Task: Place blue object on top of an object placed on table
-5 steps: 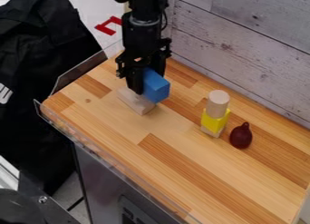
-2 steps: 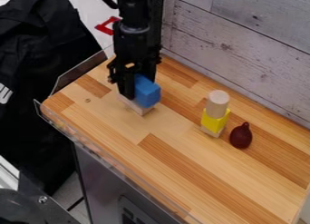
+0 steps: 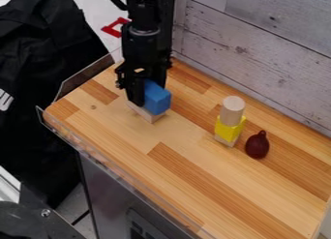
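Whitewashed plank wall (image 3: 259, 44) across the upper right of the frame, and below it one striped wooden tabletop (image 3: 161, 134) taking up the middle and lower right. One clear plastic guard (image 3: 87, 78) stands along its upper left end. Off the table, there's a heap of black fabric (image 3: 38, 54) down the left side and one red thing (image 3: 112, 31) near the upper left.

So, one black gripper (image 3: 147, 92), hanging down left of centre, fingers clamped on the single blue block (image 3: 157, 98). That block is right over one pale wooden block (image 3: 151, 116) lying on the table. Honestly can't quite tell from this angle if the two are touching.

Right of centre you've got one stack, three pieces tall: one pale cylinder (image 3: 233, 110) on top, one yellow block (image 3: 230, 129) in the middle, one pale base piece (image 3: 225, 140) at the bottom. Just beside it, toward the right edge, sits one dark red pear-shaped thing (image 3: 257, 146), pointy end up. That makes six pieces on or over the wood, counting the blue one.
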